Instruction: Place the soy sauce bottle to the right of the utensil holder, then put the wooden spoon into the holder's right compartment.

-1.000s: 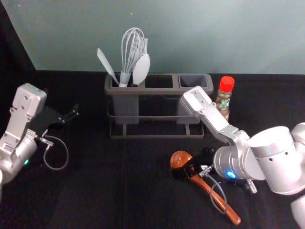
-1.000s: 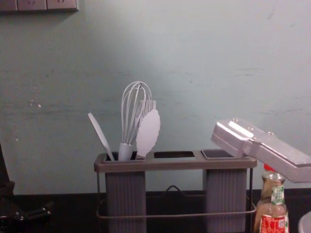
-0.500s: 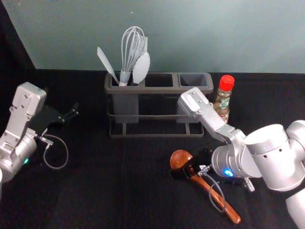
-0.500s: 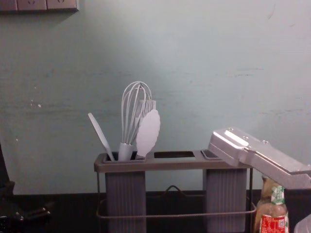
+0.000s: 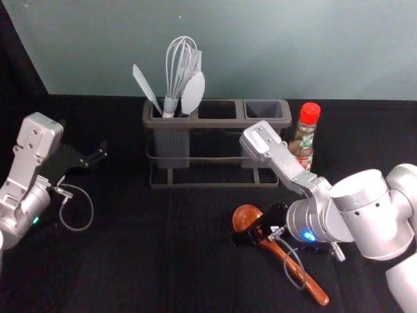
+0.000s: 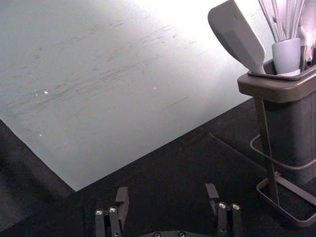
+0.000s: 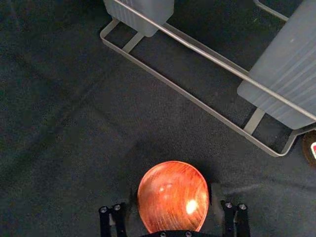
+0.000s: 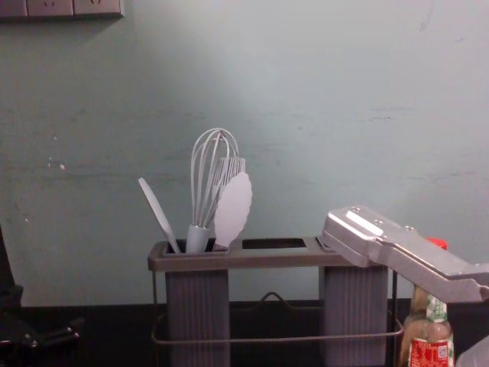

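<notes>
Right tool (image 5: 260,225), wide open, is straddling ungripped wooden spoon (image 5: 247,218); empty left tool (image 5: 99,155) is idling open, utensil holder (image 5: 215,161) to its right.

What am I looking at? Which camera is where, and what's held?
Two-armed robot, black surface. Head view looks down; chest view looks across; each wrist view looks out from its own arm. The left gripper, open, is at the left. The right gripper, also open, has its fingers either side of the wooden spoon, lying in front of the utensil holder. Nothing looks held. A whisk and other utensils stand in the holder's left compartment; the soy sauce bottle stands right of the holder.
</notes>
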Robot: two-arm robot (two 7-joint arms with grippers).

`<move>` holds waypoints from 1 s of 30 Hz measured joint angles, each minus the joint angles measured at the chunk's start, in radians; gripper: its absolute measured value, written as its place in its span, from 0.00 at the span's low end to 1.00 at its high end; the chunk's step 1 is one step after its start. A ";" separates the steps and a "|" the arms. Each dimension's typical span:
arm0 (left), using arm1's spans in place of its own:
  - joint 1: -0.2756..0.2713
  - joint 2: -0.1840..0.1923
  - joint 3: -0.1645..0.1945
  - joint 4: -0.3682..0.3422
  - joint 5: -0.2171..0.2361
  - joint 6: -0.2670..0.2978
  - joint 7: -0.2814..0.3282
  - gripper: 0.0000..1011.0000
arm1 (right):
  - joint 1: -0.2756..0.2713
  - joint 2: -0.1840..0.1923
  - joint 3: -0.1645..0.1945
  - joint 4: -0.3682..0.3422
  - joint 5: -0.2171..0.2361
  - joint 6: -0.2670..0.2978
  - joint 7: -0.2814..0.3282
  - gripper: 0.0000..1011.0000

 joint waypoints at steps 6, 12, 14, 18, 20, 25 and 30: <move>0.000 0.000 0.000 0.000 0.000 0.000 0.000 1.00 | -0.002 -0.005 0.003 0.004 -0.013 -0.002 0.008 0.99; 0.000 0.000 0.000 0.000 0.000 0.000 0.000 1.00 | -0.003 -0.008 0.003 0.008 -0.025 -0.004 0.016 0.99; 0.000 0.000 0.000 0.000 0.000 0.000 0.000 1.00 | -0.004 -0.010 0.003 0.009 -0.031 -0.005 0.019 0.94; 0.000 0.000 0.000 0.000 0.000 0.000 0.000 1.00 | -0.005 -0.013 0.003 0.009 -0.039 -0.006 0.023 0.86; 0.000 0.000 0.000 0.000 0.000 0.000 0.000 1.00 | -0.007 -0.015 0.005 0.006 -0.044 -0.006 0.026 0.83; 0.000 0.000 0.000 0.000 0.000 0.000 0.000 1.00 | -0.019 -0.013 0.016 -0.024 -0.055 0.000 0.030 0.83; 0.000 0.000 0.000 0.000 0.000 0.000 0.000 1.00 | -0.046 -0.002 0.037 -0.078 -0.058 0.000 0.038 0.83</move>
